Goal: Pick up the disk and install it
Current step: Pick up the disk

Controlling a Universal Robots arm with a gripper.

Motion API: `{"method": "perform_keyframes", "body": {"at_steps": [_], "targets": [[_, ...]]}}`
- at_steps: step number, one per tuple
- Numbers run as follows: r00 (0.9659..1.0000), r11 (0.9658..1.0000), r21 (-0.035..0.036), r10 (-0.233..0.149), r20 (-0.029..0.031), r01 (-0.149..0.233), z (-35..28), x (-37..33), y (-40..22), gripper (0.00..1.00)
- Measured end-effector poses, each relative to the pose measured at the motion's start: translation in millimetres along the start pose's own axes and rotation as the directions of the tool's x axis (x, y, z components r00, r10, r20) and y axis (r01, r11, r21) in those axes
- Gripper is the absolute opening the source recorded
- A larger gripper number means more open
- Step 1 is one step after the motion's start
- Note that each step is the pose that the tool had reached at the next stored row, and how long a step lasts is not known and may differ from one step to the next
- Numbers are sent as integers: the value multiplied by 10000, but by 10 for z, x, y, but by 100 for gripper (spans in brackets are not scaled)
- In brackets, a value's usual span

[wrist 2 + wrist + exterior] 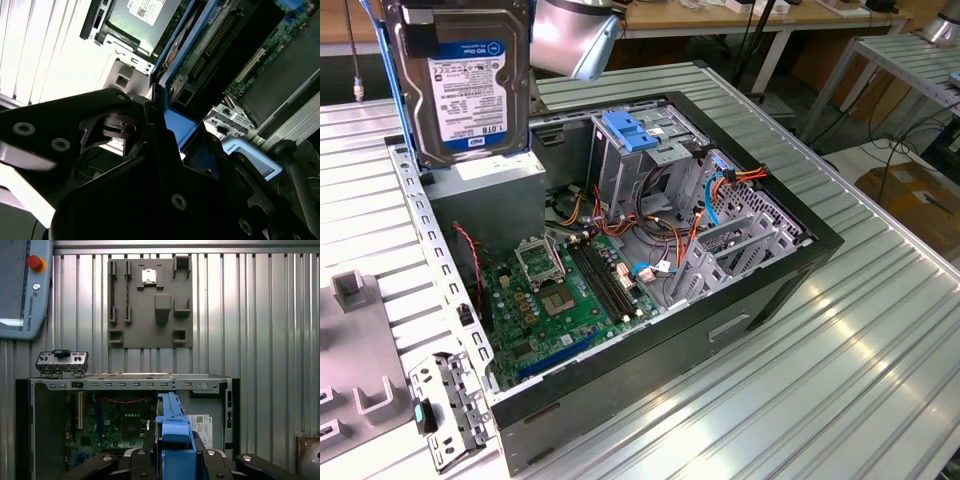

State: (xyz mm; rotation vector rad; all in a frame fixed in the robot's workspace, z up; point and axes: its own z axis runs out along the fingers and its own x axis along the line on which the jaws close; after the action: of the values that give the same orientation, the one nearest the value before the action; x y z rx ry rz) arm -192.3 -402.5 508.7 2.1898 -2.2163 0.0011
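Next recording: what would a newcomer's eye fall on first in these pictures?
The disk hangs upright, label facing out, above the open computer case at the exterior view's upper left. In the first wrist view the claw grips its blue frame edge-on over the green motherboard.

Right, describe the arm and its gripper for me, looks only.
The gripper is matte black, built of angular plates with rounded edges, dotted with small silver screw heads. The arm shows a smooth, rounded silver-grey housing.
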Motion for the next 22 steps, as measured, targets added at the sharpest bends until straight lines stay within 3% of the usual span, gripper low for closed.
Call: {"method": "perform_keyframes", "body": {"at_steps": [4, 10, 12, 16, 22], "targets": [[10000, 10000, -1, 1, 0, -1, 2, 71, -43, 37], [10000, 10000, -1, 1, -1, -1, -1, 95, -231, 37], [10000, 10000, 0, 0, 0, 0, -2, 101, -339, 37], [10000, 10000, 0, 0, 0, 0, -5, 106, -477, 37], [10000, 10000, -1, -1, -1, 1, -7, 117, -630, 37]]}}
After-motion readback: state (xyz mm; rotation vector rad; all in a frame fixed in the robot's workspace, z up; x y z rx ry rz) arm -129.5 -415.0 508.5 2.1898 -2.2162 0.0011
